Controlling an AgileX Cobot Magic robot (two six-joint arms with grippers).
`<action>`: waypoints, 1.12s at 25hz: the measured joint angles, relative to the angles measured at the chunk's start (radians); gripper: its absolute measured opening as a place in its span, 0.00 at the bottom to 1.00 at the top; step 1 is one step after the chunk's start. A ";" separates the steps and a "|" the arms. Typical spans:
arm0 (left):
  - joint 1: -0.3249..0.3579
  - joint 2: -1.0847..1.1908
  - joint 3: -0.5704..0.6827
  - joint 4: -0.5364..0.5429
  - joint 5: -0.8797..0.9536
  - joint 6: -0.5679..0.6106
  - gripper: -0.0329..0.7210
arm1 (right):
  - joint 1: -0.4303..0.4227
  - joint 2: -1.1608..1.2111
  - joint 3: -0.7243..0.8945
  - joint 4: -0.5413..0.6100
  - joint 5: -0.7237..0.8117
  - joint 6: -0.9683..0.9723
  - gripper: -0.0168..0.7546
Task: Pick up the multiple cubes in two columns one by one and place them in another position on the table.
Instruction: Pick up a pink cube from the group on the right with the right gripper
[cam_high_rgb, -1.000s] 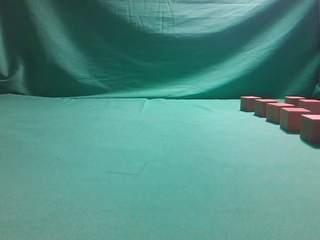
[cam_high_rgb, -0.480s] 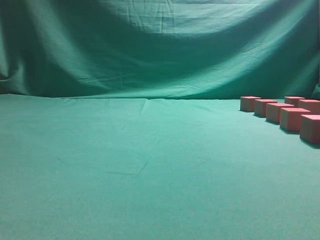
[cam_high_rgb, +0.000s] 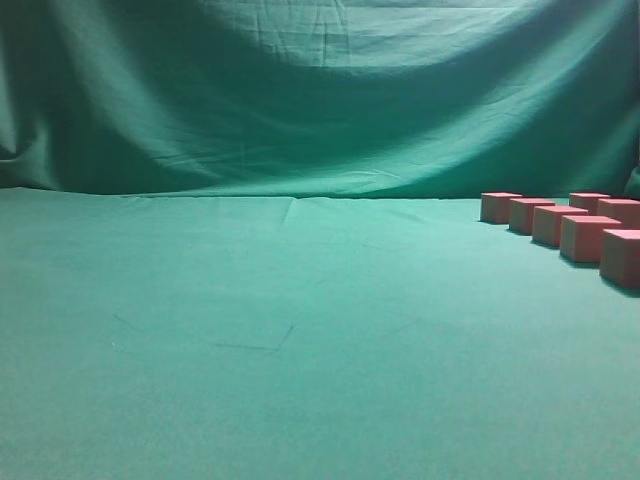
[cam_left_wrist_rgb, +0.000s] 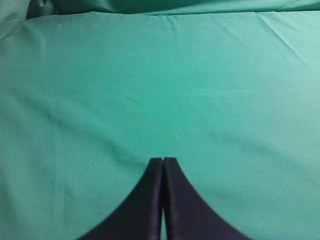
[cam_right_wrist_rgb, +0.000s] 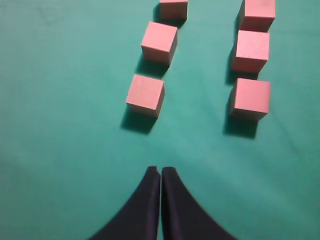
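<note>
Green cloth backdrop (cam_high_rgb: 320, 90) hung behind the table (cam_high_rgb: 250, 330) — nothing blocked the way. The right claw (cam_right_wrist_rgb: 160, 171) hovered fully closed, empty, just short of the cubes (cam_right_wrist_rgb: 145, 94), lined in two columns ahead. The left claw (cam_left_wrist_rgb: 163, 161) — also pressed closed, holding nothing — hung over bare cloth.

The left gripper (cam_left_wrist_rgb: 163, 161) has its jaws pressed together and holds nothing. The right gripper (cam_right_wrist_rgb: 160, 170) is closed the same way, also empty.
</note>
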 joint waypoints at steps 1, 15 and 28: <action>0.000 0.000 0.000 0.000 0.000 0.000 0.04 | 0.000 0.024 -0.014 0.005 0.011 0.000 0.02; 0.000 0.000 0.000 0.000 0.000 0.000 0.04 | 0.104 0.368 -0.321 -0.021 0.214 0.114 0.02; 0.000 0.000 0.000 0.000 0.000 0.000 0.04 | 0.104 0.595 -0.375 -0.094 0.068 0.149 0.43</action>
